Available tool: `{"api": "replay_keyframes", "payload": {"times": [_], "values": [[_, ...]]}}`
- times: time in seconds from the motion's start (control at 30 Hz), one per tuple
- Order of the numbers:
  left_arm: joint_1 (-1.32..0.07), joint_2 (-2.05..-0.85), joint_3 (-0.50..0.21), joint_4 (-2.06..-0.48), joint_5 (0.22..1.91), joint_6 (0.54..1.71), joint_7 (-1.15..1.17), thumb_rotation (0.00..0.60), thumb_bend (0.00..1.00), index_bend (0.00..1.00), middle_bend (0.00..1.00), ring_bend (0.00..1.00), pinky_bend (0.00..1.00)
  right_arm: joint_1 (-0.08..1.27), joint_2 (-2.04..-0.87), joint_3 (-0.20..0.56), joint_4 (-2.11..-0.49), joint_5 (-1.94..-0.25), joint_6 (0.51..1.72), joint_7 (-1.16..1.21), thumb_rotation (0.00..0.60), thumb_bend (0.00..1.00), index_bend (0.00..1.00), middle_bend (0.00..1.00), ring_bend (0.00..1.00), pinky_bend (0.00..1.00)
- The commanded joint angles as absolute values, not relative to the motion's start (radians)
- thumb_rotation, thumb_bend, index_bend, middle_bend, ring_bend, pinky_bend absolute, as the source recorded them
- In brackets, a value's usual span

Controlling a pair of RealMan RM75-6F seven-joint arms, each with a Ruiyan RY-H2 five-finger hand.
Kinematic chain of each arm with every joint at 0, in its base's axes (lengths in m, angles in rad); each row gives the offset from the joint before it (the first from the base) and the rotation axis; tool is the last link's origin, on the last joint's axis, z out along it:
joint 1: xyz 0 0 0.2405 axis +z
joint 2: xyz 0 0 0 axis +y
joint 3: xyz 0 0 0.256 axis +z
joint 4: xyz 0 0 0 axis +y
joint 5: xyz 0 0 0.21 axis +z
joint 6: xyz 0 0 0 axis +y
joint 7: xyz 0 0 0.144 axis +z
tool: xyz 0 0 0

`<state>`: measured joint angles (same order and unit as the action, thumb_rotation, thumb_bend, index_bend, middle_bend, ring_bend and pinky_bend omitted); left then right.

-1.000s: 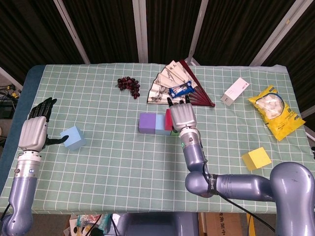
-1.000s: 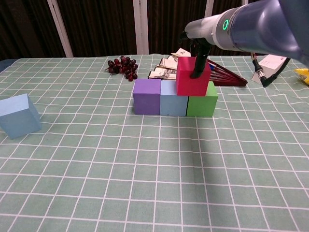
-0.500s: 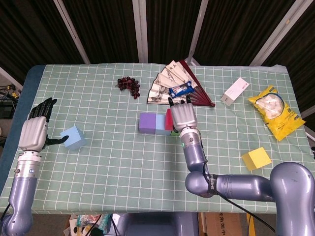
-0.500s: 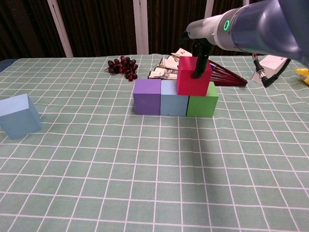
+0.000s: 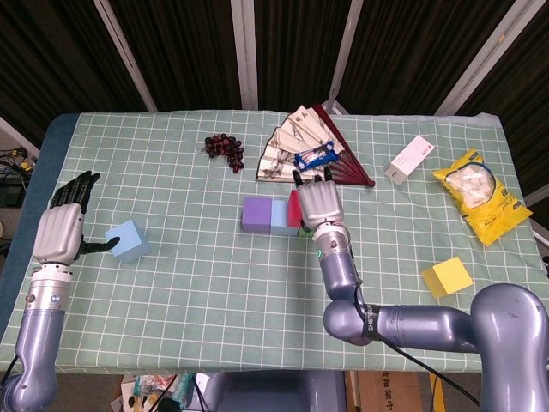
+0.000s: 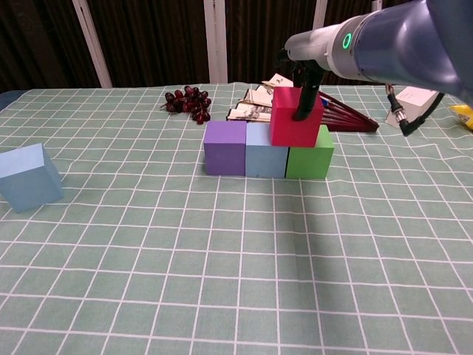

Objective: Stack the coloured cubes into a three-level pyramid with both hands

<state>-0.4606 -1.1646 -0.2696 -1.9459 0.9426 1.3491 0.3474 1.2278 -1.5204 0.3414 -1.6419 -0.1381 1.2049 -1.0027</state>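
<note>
Head view, seen from above: a bench (image 5: 257, 283) under a green checked cloth carries a row of three cubes near its centre, namely a purple cube (image 5: 256, 215), a pale blue cube (image 5: 280, 215) touching it, and a green cube (image 6: 310, 161) at the right end. Chest view: a red cube (image 6: 293, 117) sits on the second level, straddling the pale blue and green cubes. The right hand (image 5: 318, 202) is over this red cube with fingers (image 6: 304, 92) reaching down its front face and touching it; whether they actually grip it cannot be told. The left hand (image 5: 62, 230) hovers at the bench's left edge, fingers extended and empty, its thumb pointing toward a light blue cube (image 5: 127, 240) just beside it; contact cannot be confirmed. A yellow cube (image 5: 447, 275) lies well apart at the right. Also present at the far side: a bunch of grapes (image 5: 224, 148), a folding fan (image 5: 300, 146), a white box (image 5: 409, 159) and a yellow snack bag (image 5: 480, 196).
</note>
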Motion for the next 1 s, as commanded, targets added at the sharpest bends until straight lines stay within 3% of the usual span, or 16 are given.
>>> {"api": "replay_keyframes", "payload": {"times": [0.03,0.47,1.0], "values": [[-0.461,-1.165,-0.269,-1.946,0.941,1.348,0.347,0.600,0.05,0.00,0.03,0.05,0.06,1.226,-1.521,0.341,-1.642,-0.141,1.203,-0.999,0.600,0.33,0.00,0.37,0.21,0.00],[-0.463,-1.165,-0.270,-1.942,0.938,1.345,0.345,0.600,0.05,0.00,0.03,0.05,0.06,1.220,-1.524,0.341,-1.637,-0.138,1.194,-0.992,0.600,0.33,0.00,0.26,0.16,0.00],[-0.462,-1.161,-0.270,-1.948,0.943,1.346,0.341,0.600,0.05,0.00,0.03,0.05,0.06,1.222,-1.509,0.348,-1.686,-0.131,1.225,-1.005,0.600,0.24,0.00,0.08,0.06,0.00]]}}
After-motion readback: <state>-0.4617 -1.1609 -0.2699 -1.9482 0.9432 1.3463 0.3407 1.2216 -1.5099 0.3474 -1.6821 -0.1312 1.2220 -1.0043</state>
